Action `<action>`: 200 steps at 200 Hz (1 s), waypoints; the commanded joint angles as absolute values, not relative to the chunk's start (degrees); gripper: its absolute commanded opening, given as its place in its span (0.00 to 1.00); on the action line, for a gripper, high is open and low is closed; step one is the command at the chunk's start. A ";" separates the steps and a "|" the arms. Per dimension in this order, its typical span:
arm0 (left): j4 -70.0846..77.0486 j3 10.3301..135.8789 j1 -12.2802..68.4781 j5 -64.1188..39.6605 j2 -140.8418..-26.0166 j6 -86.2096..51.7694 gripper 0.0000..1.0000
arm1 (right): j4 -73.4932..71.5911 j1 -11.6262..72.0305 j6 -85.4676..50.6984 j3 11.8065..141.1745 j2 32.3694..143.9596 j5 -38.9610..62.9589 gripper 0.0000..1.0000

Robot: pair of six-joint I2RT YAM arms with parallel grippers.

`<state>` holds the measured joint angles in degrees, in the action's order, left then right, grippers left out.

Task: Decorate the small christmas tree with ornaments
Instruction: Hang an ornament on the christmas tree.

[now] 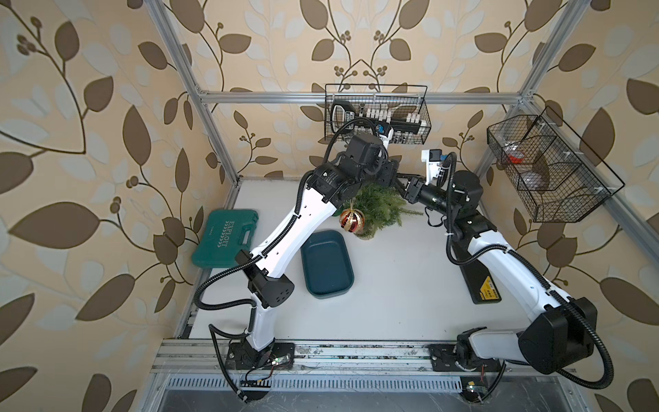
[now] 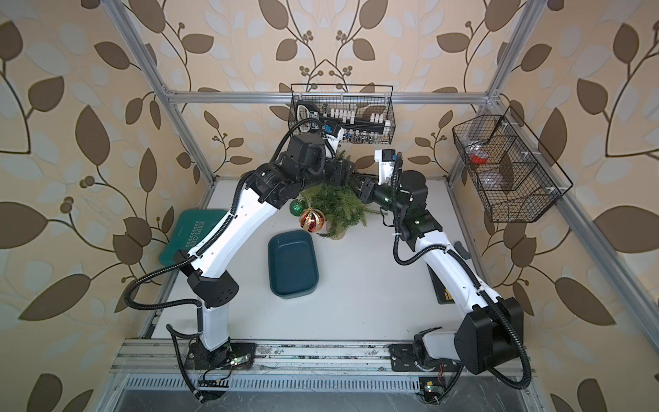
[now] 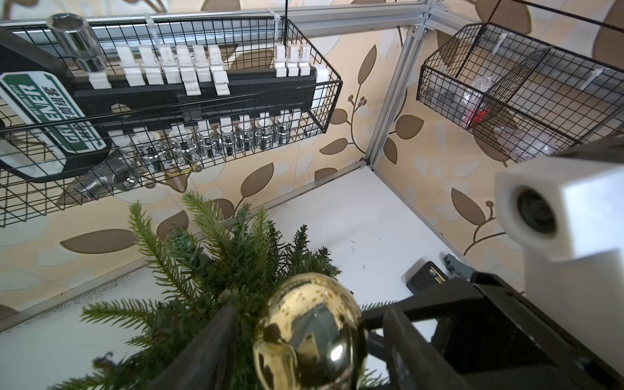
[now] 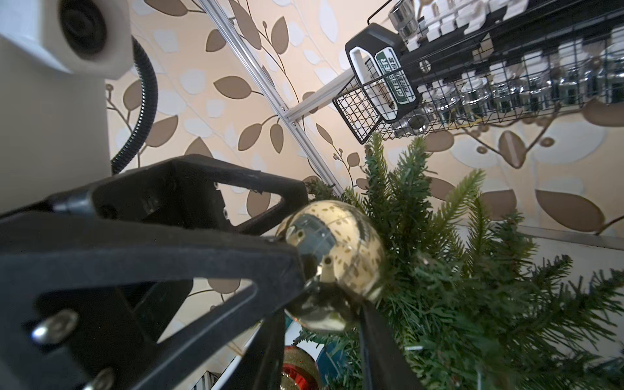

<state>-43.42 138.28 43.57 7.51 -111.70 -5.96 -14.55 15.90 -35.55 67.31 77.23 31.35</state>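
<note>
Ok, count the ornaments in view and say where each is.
3. The red and gold ornament hangs on the left of the tree, the green ornament just beside it, and the gold ornament near the treetop. Others may be hidden.

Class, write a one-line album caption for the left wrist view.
Gold bauble between the fingers of the left hand, at the branches of the small christmas tree; wire basket of sockets behind.

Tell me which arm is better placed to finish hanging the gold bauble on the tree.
Left, probably. The left gripper flanks the gold bauble, against the branches of the small christmas tree; the right gripper stands open too narrow to flank it. Whether the left actually grips it is unclear.
</note>
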 commanded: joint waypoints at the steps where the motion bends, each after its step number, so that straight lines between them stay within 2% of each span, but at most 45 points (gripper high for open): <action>1: -41.52 137.33 44.03 7.04 -107.07 -5.23 0.69 | -15.82 16.08 -34.98 67.87 76.71 31.54 0.36; 56: -40.25 133.80 44.03 6.36 -103.67 -6.40 0.72 | -15.82 16.17 -35.55 65.31 75.02 31.30 0.40; 104: -38.35 127.83 44.08 7.18 -99.46 -7.45 0.72 | -17.24 16.37 -36.83 62.01 72.85 30.42 0.49; 200: -35.31 107.94 43.52 10.91 -86.14 -10.52 0.73 | -13.62 16.44 -36.17 59.24 67.91 30.11 0.51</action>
<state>-37.89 110.13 43.55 9.30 -90.94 -8.91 -15.14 16.12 -36.62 60.25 69.76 30.22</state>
